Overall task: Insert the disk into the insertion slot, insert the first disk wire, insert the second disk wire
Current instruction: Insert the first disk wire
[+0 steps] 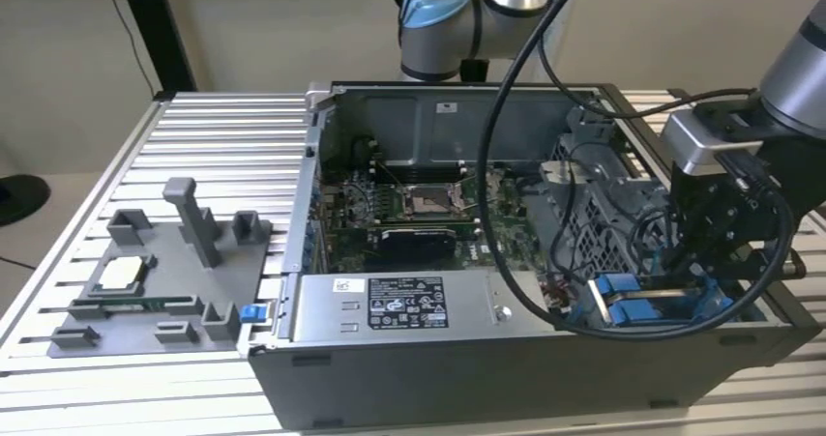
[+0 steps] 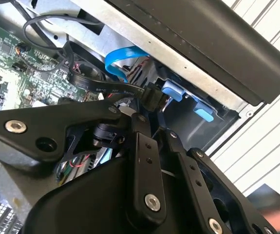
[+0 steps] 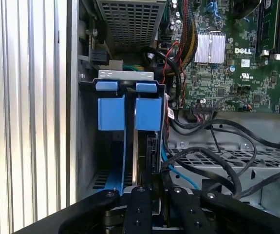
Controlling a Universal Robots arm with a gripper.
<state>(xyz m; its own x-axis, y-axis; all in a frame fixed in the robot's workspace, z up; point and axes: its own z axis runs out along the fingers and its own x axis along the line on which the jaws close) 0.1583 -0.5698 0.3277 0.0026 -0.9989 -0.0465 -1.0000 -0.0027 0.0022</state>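
The disk (image 3: 148, 114), in its bright blue carrier, stands in the insertion slot (image 3: 125, 74), a grey sheet-metal bay at the case's corner. In the exterior view the blue carrier of the disk (image 1: 633, 305) shows at the case's front corner on that view's right, with my gripper (image 1: 710, 257) lowered right over it. In both wrist views my gripper (image 3: 153, 189) (image 2: 155, 124) hangs just above the bay, its fingers close together on a black disk wire connector (image 2: 152, 99). A flat black cable trails from that connector. A blue wire (image 2: 120, 61) curves nearby.
The open computer case (image 1: 516, 359) lies on a slatted aluminium table (image 1: 220, 136). Inside are the motherboard (image 1: 413, 204), a labelled power-supply box (image 1: 400, 305), a perforated cage (image 3: 130, 19) and loose black cables (image 3: 217, 156). A grey fixture (image 1: 155, 281) stands on the exterior view's left.
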